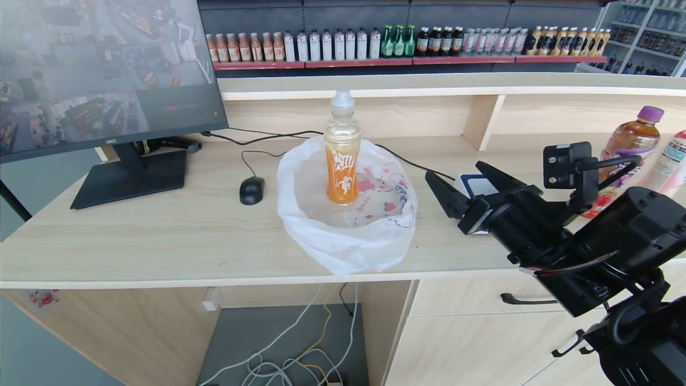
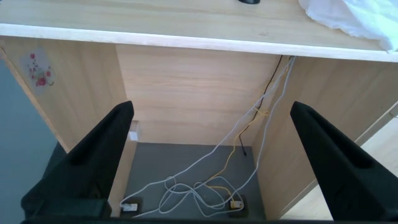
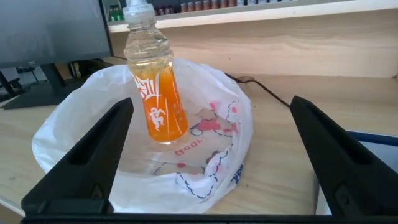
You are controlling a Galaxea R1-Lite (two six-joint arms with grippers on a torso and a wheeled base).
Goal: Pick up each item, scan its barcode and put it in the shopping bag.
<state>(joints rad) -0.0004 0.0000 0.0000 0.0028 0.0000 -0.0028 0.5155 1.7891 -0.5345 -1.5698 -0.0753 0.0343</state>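
An orange drink bottle (image 1: 342, 161) with a clear cap stands upright inside the white shopping bag (image 1: 348, 241) in the middle of the counter. My right gripper (image 1: 454, 170) hovers open and empty just to the right of the bag, above a small barcode scanner (image 1: 478, 185). From the right wrist, the bottle (image 3: 157, 93) and bag (image 3: 74, 124) lie ahead of the open right gripper (image 3: 211, 102). A purple-capped tea bottle (image 1: 629, 140) and a white-and-pink bottle (image 1: 672, 163) stand at the far right. My left gripper (image 2: 211, 106) hangs open just above the counter's front edge.
A monitor (image 1: 102, 69) on its stand fills the counter's left, with a black mouse (image 1: 251, 190) and cables beside the bag. A raised wooden ledge (image 1: 455, 86) runs along the back. Loose cables (image 2: 211, 186) lie on the floor under the counter (image 2: 186, 37).
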